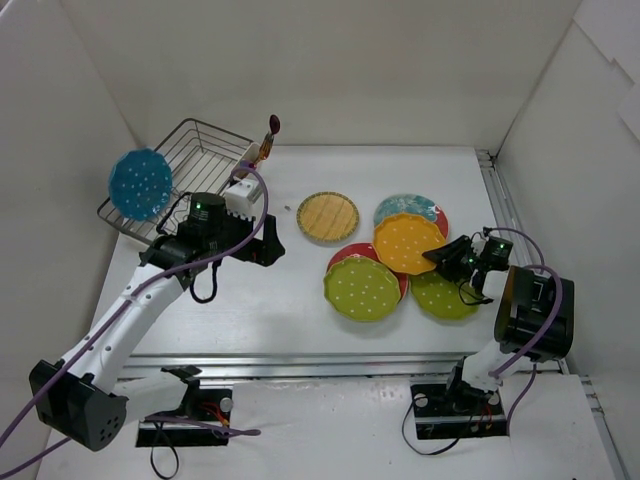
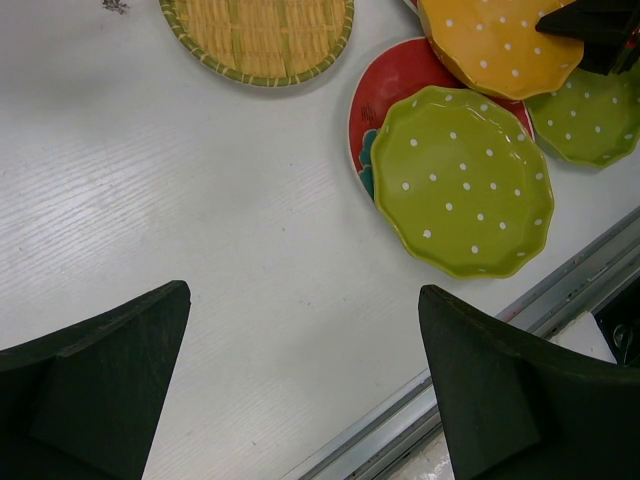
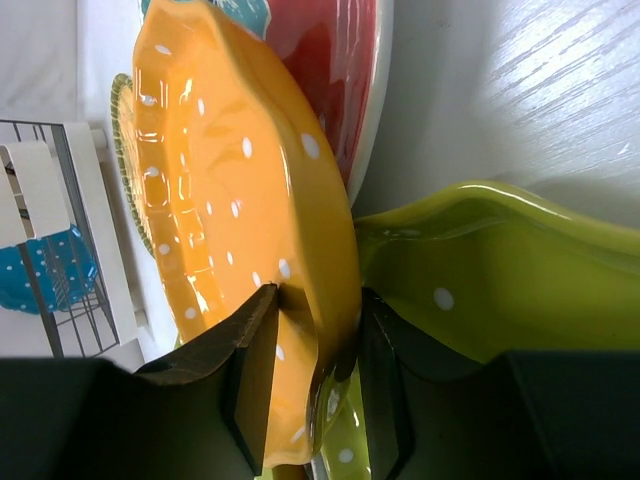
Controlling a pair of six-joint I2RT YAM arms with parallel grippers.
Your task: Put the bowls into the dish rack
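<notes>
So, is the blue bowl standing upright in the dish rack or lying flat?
Upright: the blue bowl stands on edge at the left end of the dish rack, its dotted face toward the top camera.

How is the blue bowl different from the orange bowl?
The blue bowl stands on edge in the dish rack; the orange bowl lies on a red-and-teal bowl. Nothing grips the blue bowl; the right gripper pinches the orange bowl's rim. Both are round with white dots.
</notes>
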